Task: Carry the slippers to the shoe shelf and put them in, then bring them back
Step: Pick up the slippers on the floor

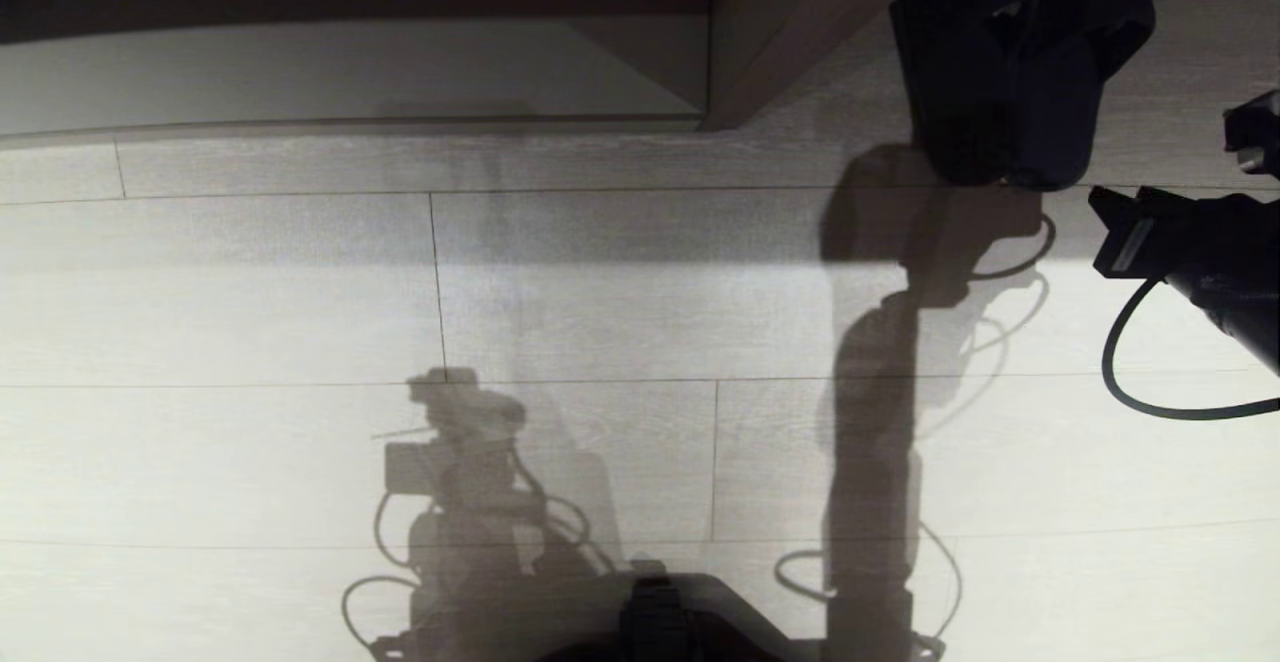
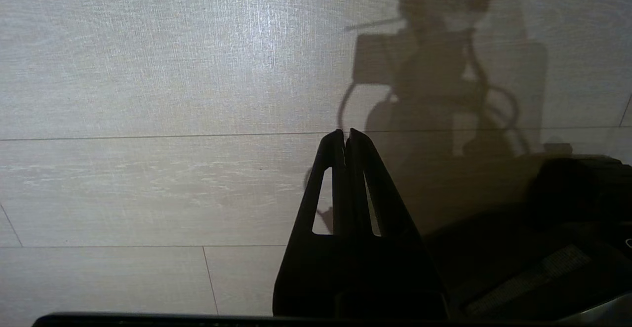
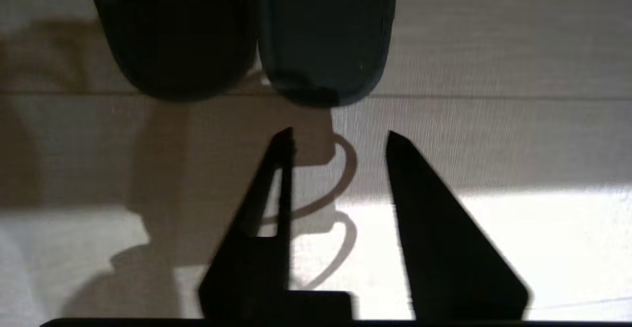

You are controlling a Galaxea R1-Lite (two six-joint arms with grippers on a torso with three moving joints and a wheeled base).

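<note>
My right claw hangs over the pale plank floor with its 2 fingers parted by a clear gap, and nothing is between them. The slippers lie side by side on the floor just past my fingertips, rounded ends toward me, not touching the claw. From my head they show as a dark pair at the far right, beside the upright panel of the shelf, whose pale base board runs off to the left. My left claw hangs over bare floor with its fingers pressed together, holding nothing.
</note>
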